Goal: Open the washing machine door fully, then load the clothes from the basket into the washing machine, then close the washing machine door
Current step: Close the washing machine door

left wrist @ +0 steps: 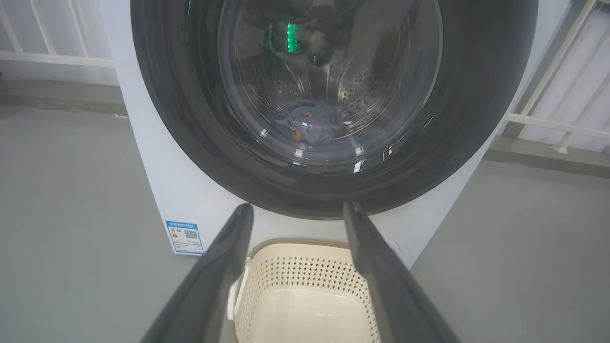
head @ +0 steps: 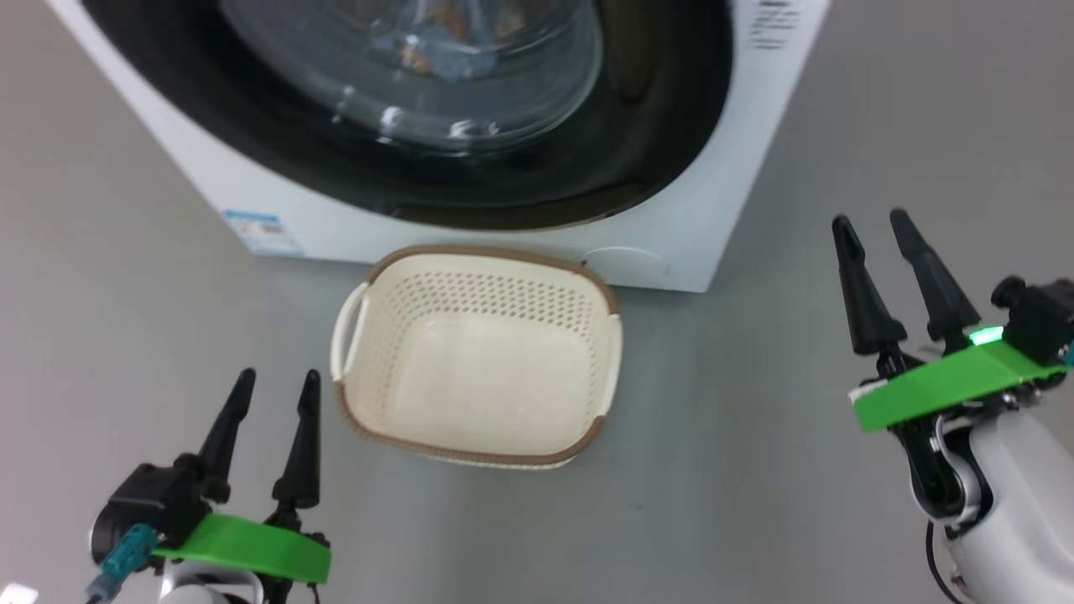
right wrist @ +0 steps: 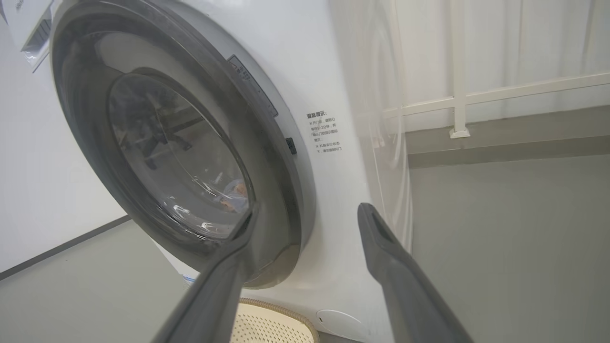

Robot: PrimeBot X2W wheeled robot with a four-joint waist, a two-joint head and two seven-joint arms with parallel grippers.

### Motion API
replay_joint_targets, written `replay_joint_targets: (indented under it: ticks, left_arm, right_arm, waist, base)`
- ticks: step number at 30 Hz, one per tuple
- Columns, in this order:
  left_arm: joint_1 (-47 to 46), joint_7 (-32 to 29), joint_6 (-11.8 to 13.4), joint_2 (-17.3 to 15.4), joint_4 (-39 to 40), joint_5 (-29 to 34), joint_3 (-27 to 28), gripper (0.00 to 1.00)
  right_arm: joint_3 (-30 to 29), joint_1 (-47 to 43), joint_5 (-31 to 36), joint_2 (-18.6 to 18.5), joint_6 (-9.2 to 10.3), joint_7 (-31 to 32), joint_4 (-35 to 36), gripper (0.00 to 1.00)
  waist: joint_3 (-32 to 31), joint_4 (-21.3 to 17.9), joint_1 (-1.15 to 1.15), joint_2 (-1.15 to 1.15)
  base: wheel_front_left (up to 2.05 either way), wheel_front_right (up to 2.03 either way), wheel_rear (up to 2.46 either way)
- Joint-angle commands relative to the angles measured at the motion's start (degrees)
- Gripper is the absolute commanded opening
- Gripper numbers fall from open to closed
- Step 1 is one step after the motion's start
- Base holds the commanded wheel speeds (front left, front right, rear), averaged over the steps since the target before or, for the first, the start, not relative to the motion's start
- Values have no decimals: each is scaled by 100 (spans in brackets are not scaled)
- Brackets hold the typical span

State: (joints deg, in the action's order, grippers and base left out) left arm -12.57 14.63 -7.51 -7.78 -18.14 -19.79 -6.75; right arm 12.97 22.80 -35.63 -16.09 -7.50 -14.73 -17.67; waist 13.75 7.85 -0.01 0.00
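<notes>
Washing machine (head: 696, 235) at twelve o'clock, washing machine door (head: 663, 101) shut. Could spring back if not latched. Basket (head: 487, 252) empty just below, near enough to get knocked. Right gripper (head: 871, 222) at three, left gripper (head: 278, 377) at eight, jaws released, holding nothing. Clothes (left wrist: 310, 126) low inside the drum, behind glass.

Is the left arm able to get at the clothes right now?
Probably not: the washing machine door looks shut, so it stands between the open left gripper and the clothes behind it.
</notes>
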Motion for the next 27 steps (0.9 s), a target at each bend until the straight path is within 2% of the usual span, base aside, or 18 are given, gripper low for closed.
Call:
replay_joint_targets:
  ticks: [1,16,27]
  left_arm:
    - [9,37,2,-169,77,-62,210,100]
    - [439,37,2,-314,-36,-2,462,100]
    - [801,37,2,-345,40,90,773,100]
  right_arm:
    - [63,-109,40,2,1,-27,117,100]
    - [-191,-934,112,12,1,-27,108,100]
    - [-318,-1360,145,17,1,-27,168,100]
  waist:
    - [-281,-347,1,0]
    - [-775,-1108,1,0]
    - [-963,-1290,1,0]
  base:
    - [0,0,0]
    - [0,0,0]
    - [0,0,0]
